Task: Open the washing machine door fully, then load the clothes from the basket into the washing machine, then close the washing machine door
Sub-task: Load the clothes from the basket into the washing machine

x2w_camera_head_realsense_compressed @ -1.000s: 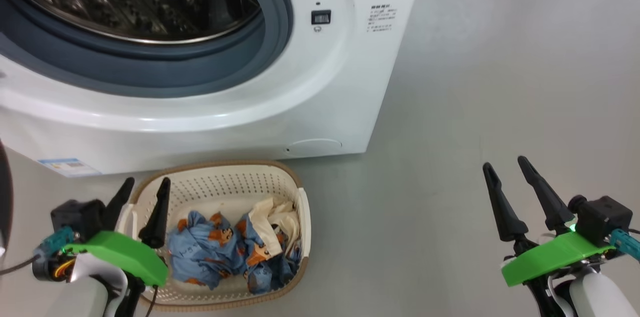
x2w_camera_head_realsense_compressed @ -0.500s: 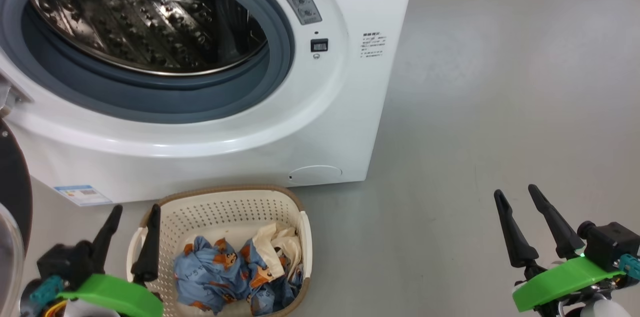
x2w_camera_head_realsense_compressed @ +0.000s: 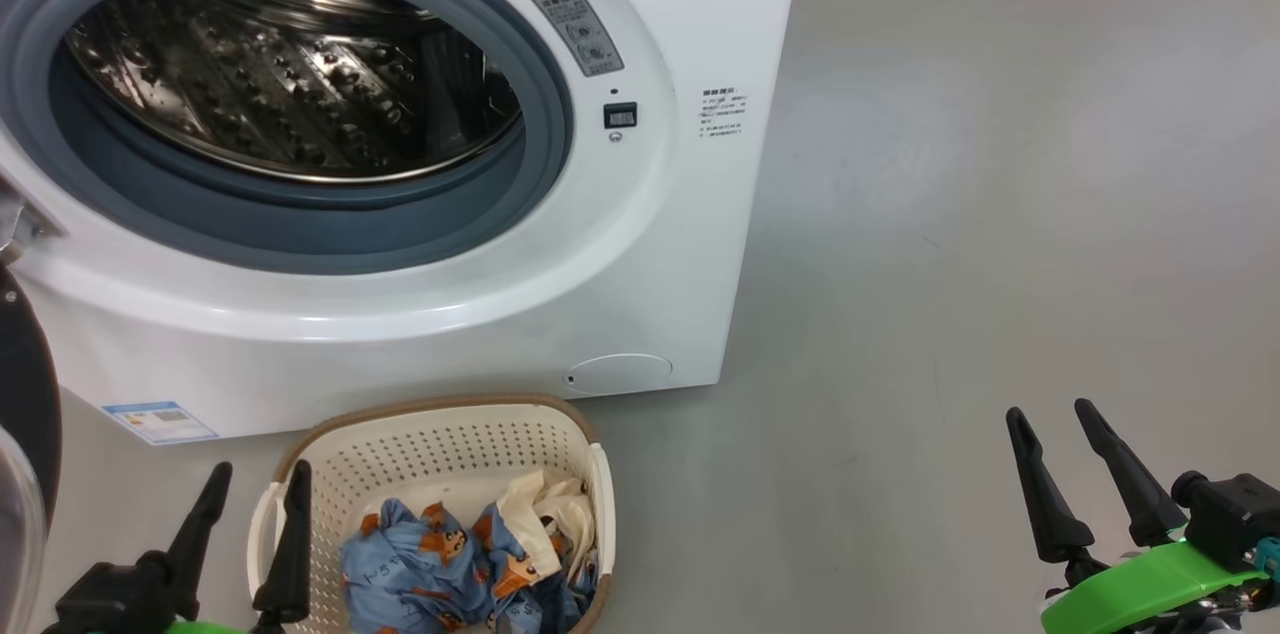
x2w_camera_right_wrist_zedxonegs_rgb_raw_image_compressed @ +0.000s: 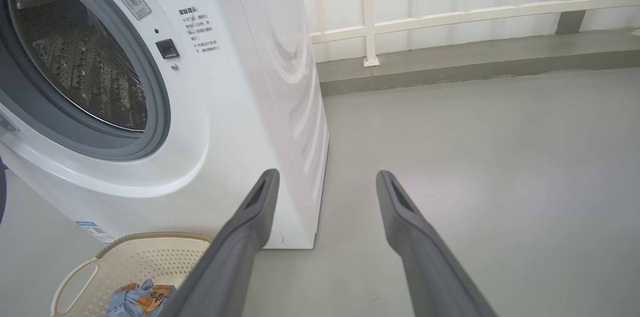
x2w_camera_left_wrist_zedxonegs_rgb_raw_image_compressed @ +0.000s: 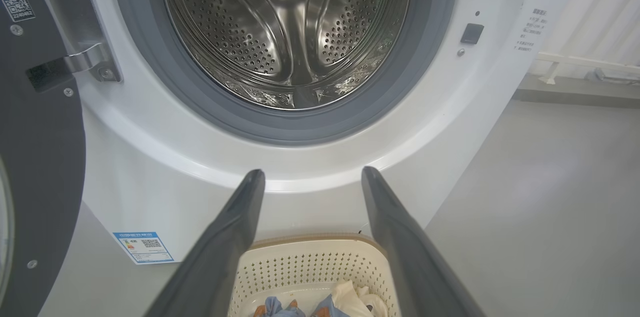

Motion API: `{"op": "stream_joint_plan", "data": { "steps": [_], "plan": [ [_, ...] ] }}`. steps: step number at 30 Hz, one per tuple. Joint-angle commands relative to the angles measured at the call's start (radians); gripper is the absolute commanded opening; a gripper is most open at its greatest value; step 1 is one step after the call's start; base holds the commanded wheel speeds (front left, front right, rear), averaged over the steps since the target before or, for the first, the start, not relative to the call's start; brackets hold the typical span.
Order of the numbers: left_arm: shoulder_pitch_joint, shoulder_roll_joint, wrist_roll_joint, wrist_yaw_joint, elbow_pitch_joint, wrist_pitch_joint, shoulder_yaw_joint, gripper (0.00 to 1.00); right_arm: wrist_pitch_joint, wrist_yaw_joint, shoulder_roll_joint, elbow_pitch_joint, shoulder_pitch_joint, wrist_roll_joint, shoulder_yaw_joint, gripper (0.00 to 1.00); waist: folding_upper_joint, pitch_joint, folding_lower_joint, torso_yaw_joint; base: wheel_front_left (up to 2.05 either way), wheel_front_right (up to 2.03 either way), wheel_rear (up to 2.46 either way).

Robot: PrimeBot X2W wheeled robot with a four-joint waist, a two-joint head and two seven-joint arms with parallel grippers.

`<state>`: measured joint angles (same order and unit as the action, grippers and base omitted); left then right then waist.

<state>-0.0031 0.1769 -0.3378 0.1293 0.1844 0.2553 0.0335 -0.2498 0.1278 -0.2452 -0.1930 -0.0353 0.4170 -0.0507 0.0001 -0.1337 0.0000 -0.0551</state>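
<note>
The white washing machine (x2w_camera_head_realsense_compressed: 640,244) stands open, its steel drum (x2w_camera_head_realsense_compressed: 290,84) bare inside the grey gasket. Its door (x2w_camera_head_realsense_compressed: 25,384) hangs swung out at the left edge of the head view; the black rim and metal hinge (x2w_camera_left_wrist_zedxonegs_rgb_raw_image_compressed: 90,59) show in the left wrist view. On the floor in front sits the cream basket (x2w_camera_head_realsense_compressed: 430,434) holding the light blue and cream clothes (x2w_camera_head_realsense_compressed: 470,564). My left gripper (x2w_camera_head_realsense_compressed: 255,479) hovers open over the basket's left rim. My right gripper (x2w_camera_head_realsense_compressed: 1050,409) is open above bare floor, far right of the basket. Both hold nothing.
Grey floor (x2w_camera_head_realsense_compressed: 1000,164) spreads to the right of the machine. A white railing (x2w_camera_right_wrist_zedxonegs_rgb_raw_image_compressed: 450,12) and a low grey kerb (x2w_camera_right_wrist_zedxonegs_rgb_raw_image_compressed: 475,62) run along the back behind it. A blue label (x2w_camera_head_realsense_compressed: 160,421) sits low on the machine's front.
The head camera has tilted up, so more of the drum shows and the basket and both grippers sit lower in the picture. Both grippers stay open.
</note>
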Motion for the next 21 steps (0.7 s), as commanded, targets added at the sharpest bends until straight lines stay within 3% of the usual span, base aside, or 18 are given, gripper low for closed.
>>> {"op": "stream_joint_plan", "data": {
  "steps": [1, 21],
  "plan": [
    [-0.009, 0.017, 0.01, 0.001, -0.035, 0.006, -0.045, 1.0, -0.012, 0.003, -0.018, 0.028, 0.003, 0.007, -0.015, 1.0, -0.0001, -0.004, 0.0, -0.003, 0.0, 0.0, 0.0],
    [-0.033, 0.026, 0.001, 0.001, -0.015, 0.006, -0.029, 1.0, -0.012, 0.003, 0.013, 0.041, -0.043, -0.005, -0.018, 1.0, -0.0001, -0.076, 0.0, -0.024, 0.0, 0.0, 0.0]
  ]
}}
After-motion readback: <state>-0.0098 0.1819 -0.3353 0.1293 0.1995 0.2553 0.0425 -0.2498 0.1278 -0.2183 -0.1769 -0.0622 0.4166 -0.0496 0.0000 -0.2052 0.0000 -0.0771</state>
